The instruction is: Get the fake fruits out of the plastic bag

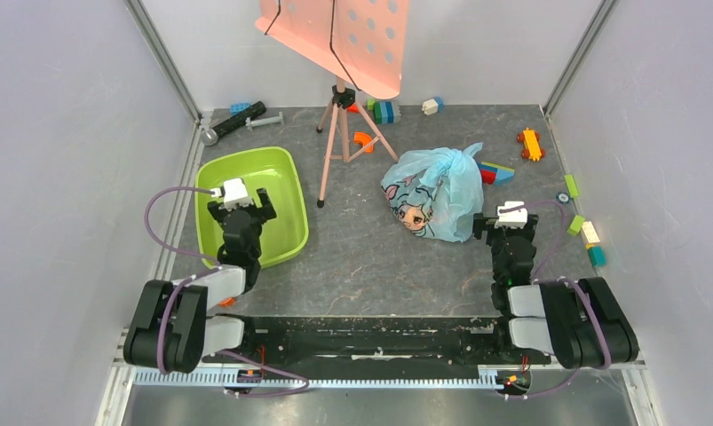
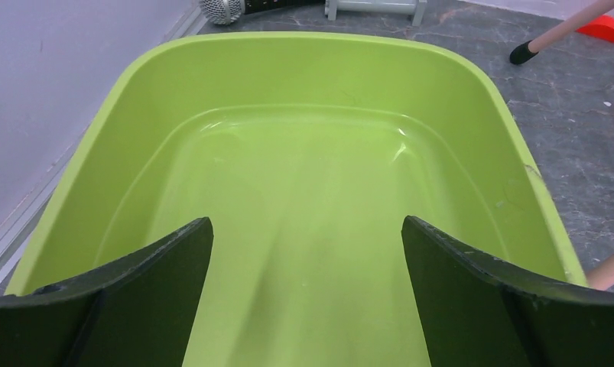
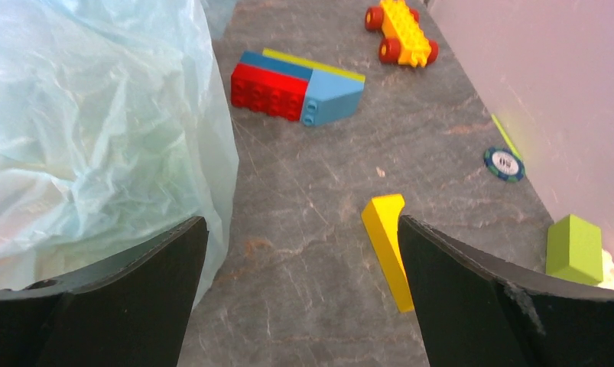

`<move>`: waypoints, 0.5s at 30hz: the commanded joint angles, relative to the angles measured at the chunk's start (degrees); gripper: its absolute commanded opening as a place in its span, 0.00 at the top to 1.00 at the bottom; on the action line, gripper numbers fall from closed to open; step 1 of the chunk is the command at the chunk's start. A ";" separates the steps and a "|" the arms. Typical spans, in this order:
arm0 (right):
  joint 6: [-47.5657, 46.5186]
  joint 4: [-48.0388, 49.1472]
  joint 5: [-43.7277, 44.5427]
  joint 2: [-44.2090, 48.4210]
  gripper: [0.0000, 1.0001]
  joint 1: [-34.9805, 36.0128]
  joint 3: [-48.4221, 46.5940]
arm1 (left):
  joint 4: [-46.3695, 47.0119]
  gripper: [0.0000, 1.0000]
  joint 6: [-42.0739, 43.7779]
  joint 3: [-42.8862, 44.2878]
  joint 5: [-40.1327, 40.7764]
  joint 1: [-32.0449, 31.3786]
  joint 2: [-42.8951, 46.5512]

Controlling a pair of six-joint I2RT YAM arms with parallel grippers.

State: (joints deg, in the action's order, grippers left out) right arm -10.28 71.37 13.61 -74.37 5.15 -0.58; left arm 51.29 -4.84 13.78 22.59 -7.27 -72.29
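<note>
The plastic bag (image 1: 434,193), light blue with a cartoon girl's face, lies bunched on the table right of centre. Its crinkled side fills the left of the right wrist view (image 3: 97,130). The fake fruits are hidden; none shows through the bag. My right gripper (image 1: 509,224) hovers just right of the bag's near corner, open, with a yellow wedge on the table between its fingers (image 3: 302,229). My left gripper (image 1: 242,207) is open over the near part of the lime-green tub (image 1: 286,164), and nothing lies in the tub (image 2: 311,42) under it (image 2: 307,229).
A pink stand on a tripod (image 1: 339,115) rises between tub and bag. A red-and-blue brick (image 3: 296,88), a yellow wheeled toy (image 3: 401,30), a yellow wedge (image 3: 388,248), a chip (image 3: 504,164) and a green block (image 3: 575,248) lie right of the bag. A microphone (image 1: 233,122) lies behind the tub.
</note>
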 commanded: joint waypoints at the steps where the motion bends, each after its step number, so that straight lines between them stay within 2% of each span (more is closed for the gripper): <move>1: 3.44 -14.00 4.19 3.59 0.02 0.13 -3.63 | -5.36 0.00 1.04 2.83 8.25 -2.78 4.62; 6: 9.26 -28.88 9.19 8.10 0.02 0.08 -10.32 | -21.91 0.00 -9.24 8.90 11.26 -3.80 10.27; 9: 15.87 -35.47 10.15 11.44 0.02 0.12 -14.05 | -29.14 0.00 -13.83 12.08 11.00 -4.16 11.99; 11: 21.73 -43.96 11.90 12.58 0.02 0.06 -18.51 | -34.39 0.00 -17.65 14.10 10.98 -4.25 13.76; 15: 22.24 -57.16 6.39 10.19 0.02 0.10 -30.18 | -47.75 0.00 -27.06 19.03 10.01 -4.42 17.00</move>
State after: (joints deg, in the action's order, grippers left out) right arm 7.14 28.84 22.57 -62.98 5.15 -20.91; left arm 19.29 -19.07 27.24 31.66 -11.40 -58.61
